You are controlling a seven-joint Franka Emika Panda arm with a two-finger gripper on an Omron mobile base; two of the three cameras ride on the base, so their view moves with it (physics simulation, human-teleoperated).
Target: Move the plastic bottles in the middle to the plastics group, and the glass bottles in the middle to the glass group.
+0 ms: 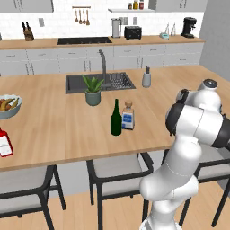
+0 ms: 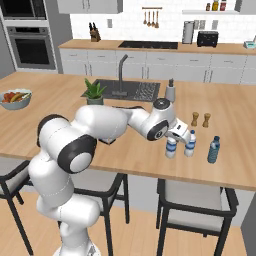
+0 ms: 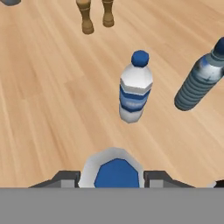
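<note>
Holding a small water bottle between narrowed jaws, my gripper has it upright on the wooden counter, just beside two more plastic bottles, evidently to join that group. The green wine bottle and squat stoppered bottle wait mid-counter; the red bottle stands far left. The sink, plant and pepper mills sit behind.

Your arm reaches forward and low over the counter, elbow bent, wrist turned downward. Your gripper points straight down, its two dark fingers set on either side of a small bottle's blue cap, closed against it.
</note>
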